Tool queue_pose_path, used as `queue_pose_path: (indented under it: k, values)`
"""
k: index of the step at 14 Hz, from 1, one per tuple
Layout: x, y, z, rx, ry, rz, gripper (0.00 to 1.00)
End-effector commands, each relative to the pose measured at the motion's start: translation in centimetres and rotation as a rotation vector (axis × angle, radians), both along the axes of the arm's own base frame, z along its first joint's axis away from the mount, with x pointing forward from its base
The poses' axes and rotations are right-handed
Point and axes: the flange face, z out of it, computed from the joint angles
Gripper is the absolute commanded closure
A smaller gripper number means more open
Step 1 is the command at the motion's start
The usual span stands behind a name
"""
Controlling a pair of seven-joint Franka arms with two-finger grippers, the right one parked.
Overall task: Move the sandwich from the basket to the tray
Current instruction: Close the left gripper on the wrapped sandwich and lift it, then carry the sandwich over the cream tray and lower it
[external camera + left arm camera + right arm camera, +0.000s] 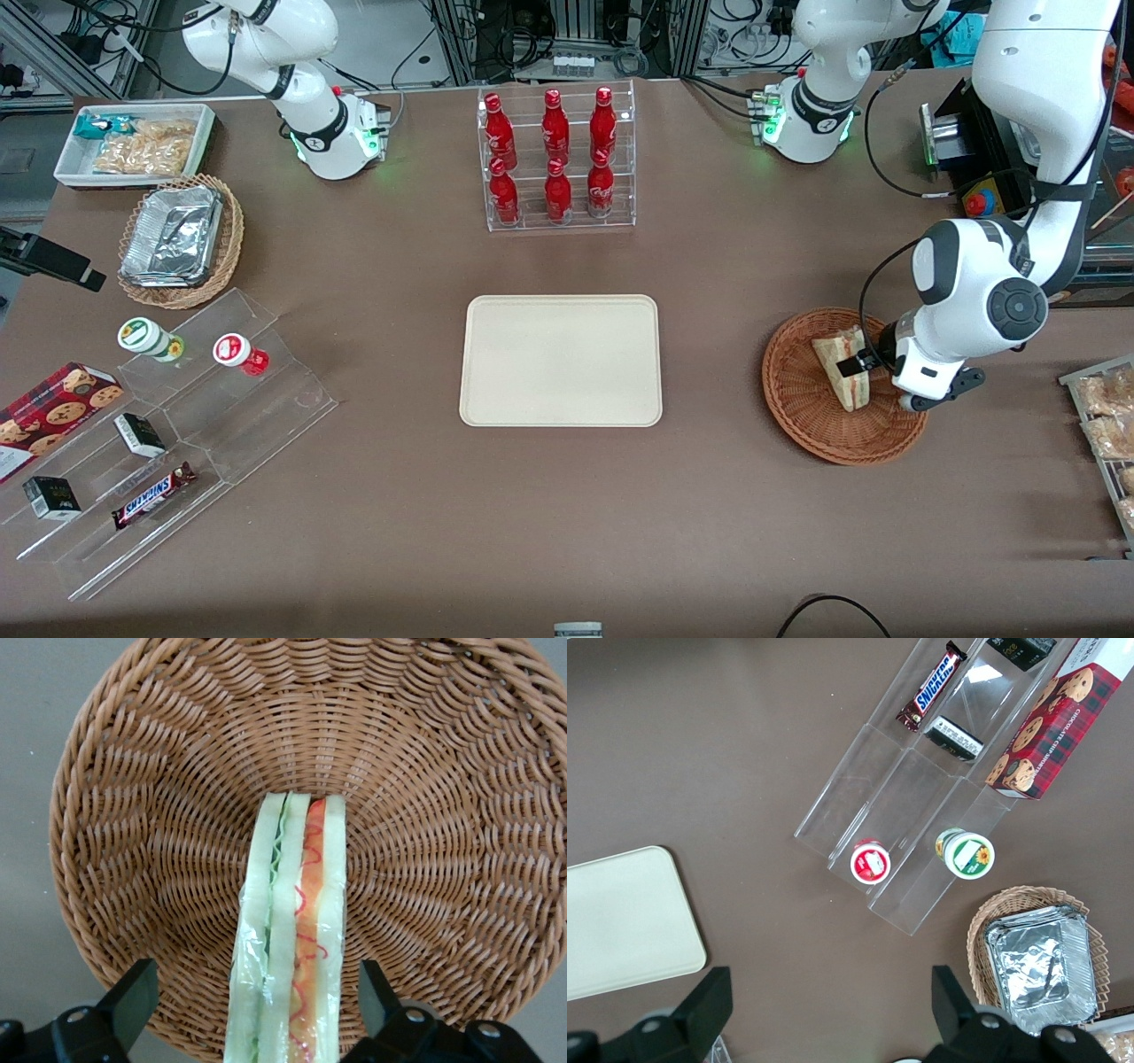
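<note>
We see a brown table [399, 496] with a lab's racks and cables at its edge farthest from the front camera, and near the table's middle lies the tray [561, 361], cream, flat and bare. Toward the working arm's end of the table sits the basket [815, 425], a round reddish-brown wicker bowl, well apart from the tray. In it stands the sandwich [842, 365], a wrapped wedge resting on the weave; in the wrist view the sandwich [292, 948] shows us its cut face, pale bread with a green layer and a red one under clear wrap, reaching toward the middle of the basket [159, 815]. The gripper [873, 361] is over the bowl at the wedge; in the wrist view the gripper [257, 992] has its two black fingers [133, 997] spread wide, one on each side of the sandwich, with wicker showing between each finger and the wrap, so we see it holding nothing. Farther from the front camera than the tray, a clear rack of red bottles [556, 155] stands upright. Toward the parked arm's end we find a tan basket of foil containers [177, 239], a white bin of snacks [137, 142] and a clear stepped stand [177, 443] carrying small goods
</note>
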Motion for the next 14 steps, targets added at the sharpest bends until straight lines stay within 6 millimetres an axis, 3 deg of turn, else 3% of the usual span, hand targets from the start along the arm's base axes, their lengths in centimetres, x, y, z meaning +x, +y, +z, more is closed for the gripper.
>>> queue_pose_path:
  k: [1, 4, 6, 8, 9, 11, 14]
  values:
    - [0.2, -1.0, -0.9, 0.000, 0.008, 0.020, 0.00]
    - [-0.1, -1.1, -2.9, -0.008, 0.033, 0.019, 0.03]
    - [-0.3, -1.3, -4.4, -0.016, 0.015, 0.021, 0.50]
    - [-0.4, -1.9, -4.0, -0.015, 0.010, 0.008, 0.80]
    - [-0.2, -2.3, -3.0, -0.011, -0.003, 0.003, 0.86]
    - [0.2, -2.6, 0.2, 0.000, -0.042, -0.017, 0.88]
    - [1.0, -10.2, 6.8, 0.016, -0.022, -0.153, 0.88]
